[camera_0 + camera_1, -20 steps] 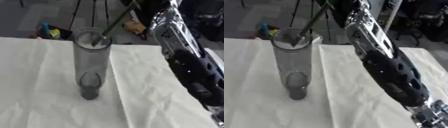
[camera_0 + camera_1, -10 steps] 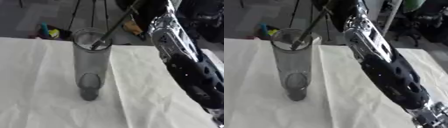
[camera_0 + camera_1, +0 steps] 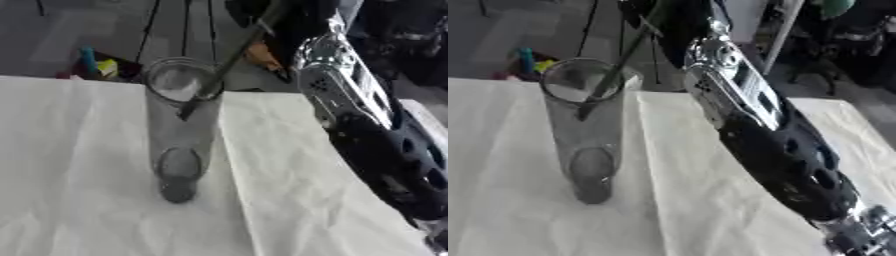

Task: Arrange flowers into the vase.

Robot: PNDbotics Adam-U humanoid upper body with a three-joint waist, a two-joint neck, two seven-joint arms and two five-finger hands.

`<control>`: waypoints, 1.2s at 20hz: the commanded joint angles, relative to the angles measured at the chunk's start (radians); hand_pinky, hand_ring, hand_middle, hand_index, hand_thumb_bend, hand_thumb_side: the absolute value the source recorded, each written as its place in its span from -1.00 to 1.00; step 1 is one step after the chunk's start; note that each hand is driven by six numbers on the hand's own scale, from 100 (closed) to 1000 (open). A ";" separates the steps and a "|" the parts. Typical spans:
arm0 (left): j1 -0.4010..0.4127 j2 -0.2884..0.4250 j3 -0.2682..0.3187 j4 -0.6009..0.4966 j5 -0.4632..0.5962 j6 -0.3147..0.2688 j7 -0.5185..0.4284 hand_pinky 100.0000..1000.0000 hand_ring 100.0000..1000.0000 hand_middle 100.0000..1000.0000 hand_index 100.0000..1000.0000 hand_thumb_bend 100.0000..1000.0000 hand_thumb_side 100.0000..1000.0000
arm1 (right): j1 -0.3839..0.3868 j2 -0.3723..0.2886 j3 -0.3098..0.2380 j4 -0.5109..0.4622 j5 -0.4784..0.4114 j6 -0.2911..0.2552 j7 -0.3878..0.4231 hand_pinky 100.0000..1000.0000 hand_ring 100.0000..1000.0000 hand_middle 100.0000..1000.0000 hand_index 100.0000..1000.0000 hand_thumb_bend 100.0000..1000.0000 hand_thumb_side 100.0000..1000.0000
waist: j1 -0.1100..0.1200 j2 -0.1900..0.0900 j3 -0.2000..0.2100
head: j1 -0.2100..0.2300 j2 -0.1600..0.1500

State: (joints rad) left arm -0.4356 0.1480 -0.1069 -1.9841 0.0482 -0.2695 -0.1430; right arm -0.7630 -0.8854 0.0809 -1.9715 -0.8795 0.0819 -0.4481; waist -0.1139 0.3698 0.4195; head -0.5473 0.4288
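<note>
A tall clear glass vase point(image 3: 179, 135) stands upright on the white cloth point(image 3: 70, 200). A thin green flower stem point(image 3: 229, 55) slants down from the upper right, and its lower end sits inside the vase mouth, a little below the rim. My right arm point(image 3: 745, 100) rises from the lower right corner, and its dark right hand point(image 3: 677, 25) at the top edge holds the upper stem, above and behind the vase. The flower head is out of view. My left hand does not show.
The far table edge runs just behind the vase. Beyond it, on the floor, lie small coloured items point(image 3: 94, 65) and thin tripod legs point(image 3: 154, 25). The large arm covers part of the table's right side.
The stem's lower end has sunk from the vase rim to a little way inside the vase. My right arm has dropped slightly along with it.
</note>
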 commanded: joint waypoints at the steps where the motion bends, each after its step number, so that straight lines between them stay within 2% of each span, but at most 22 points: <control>1: -0.012 0.001 -0.006 -0.016 0.001 0.000 -0.005 0.02 0.05 0.56 0.79 -1.00 1.00 | -0.007 -0.042 -0.010 0.007 0.017 -0.008 0.024 -1.00 -0.86 -1.00 -0.98 -0.34 0.38 | -0.014 -0.002 0.002 | -0.007 -0.017; 9: -0.013 -0.001 -0.004 -0.016 -0.003 0.001 -0.006 0.02 0.03 0.55 0.79 -1.00 1.00 | 0.005 -0.051 -0.018 0.027 0.085 -0.049 0.047 -1.00 -0.70 -1.00 -0.88 -0.43 0.35 | -0.019 0.005 0.005 | -0.016 -0.032; 17: -0.015 -0.005 -0.005 -0.016 -0.006 0.001 -0.011 0.02 0.03 0.55 0.78 -1.00 1.00 | 0.014 -0.060 -0.016 0.061 0.184 -0.105 0.027 -0.96 -0.61 -1.00 -0.81 -0.41 0.48 | -0.018 0.015 0.006 | -0.023 -0.043; 20: -0.015 -0.005 -0.004 -0.016 -0.006 0.002 -0.012 0.02 0.03 0.55 0.78 -1.00 1.00 | 0.018 -0.063 -0.011 0.067 0.206 -0.094 0.040 -0.96 -0.56 -1.00 -0.78 -0.36 0.47 | -0.018 0.017 0.005 | -0.022 -0.044; 24: -0.014 -0.005 -0.003 -0.016 -0.008 0.003 -0.012 0.02 0.03 0.55 0.78 -1.00 1.00 | 0.023 -0.065 -0.008 0.067 0.237 -0.040 0.062 -0.95 -0.52 -1.00 -0.75 -0.36 0.44 | -0.019 0.018 0.005 | -0.020 -0.044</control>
State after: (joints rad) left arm -0.4401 0.1393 -0.1069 -1.9841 0.0430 -0.2659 -0.1513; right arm -0.7296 -0.9127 0.0811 -1.8998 -0.6583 0.0287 -0.3913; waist -0.1210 0.3898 0.4248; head -0.5656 0.4021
